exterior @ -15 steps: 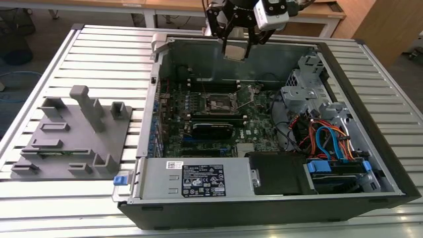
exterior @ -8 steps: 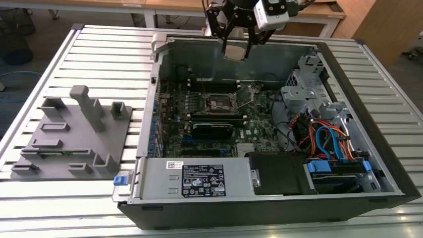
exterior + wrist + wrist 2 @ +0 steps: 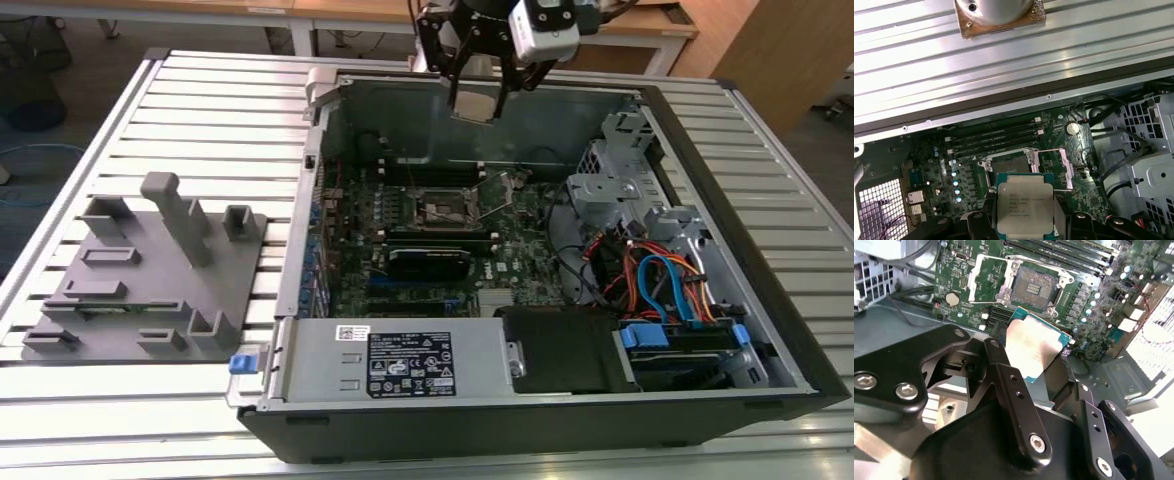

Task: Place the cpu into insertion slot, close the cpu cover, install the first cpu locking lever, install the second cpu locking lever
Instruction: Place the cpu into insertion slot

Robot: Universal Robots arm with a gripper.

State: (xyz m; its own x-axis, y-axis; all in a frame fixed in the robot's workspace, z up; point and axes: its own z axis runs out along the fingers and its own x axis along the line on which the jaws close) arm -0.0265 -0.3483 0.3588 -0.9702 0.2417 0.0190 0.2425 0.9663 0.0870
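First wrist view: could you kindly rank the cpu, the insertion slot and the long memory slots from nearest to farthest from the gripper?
1. The cpu, held in the gripper itself.
2. The insertion slot, uncovered, just beyond the cpu.
3. The memory slots, farther on, on the far side of the insertion slot.

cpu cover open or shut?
Open. In the second wrist view the cpu cover stands swung aside from the insertion slot, contacts bare; the gripper holds the cpu.
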